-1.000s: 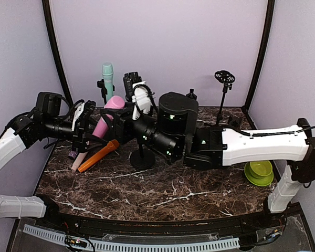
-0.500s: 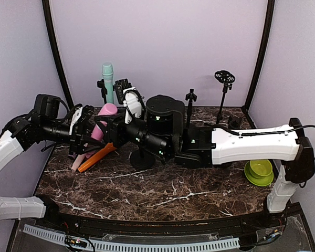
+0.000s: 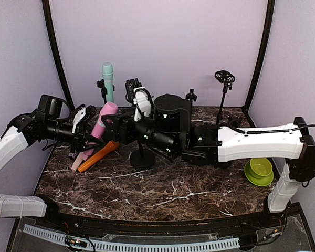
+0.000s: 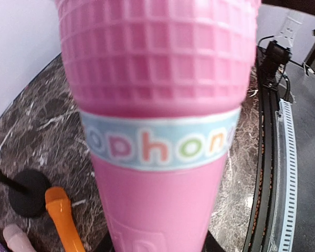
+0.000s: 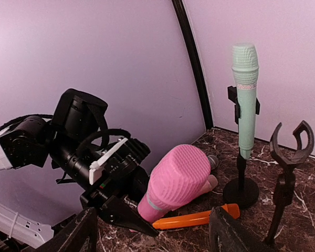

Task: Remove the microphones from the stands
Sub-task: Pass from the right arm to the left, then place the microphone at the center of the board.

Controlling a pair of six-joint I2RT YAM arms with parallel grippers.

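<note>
Pink microphone clamped at its handle by left gripper, so it clears the empty stand; right gripper spread, holding nothing.

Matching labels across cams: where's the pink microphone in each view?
Top external: pink microphone left of centre, tilted.
Left wrist: pink microphone fills the frame.
Right wrist: pink microphone lower centre.
Shared landmark: orange microphone, lying flat.
</note>
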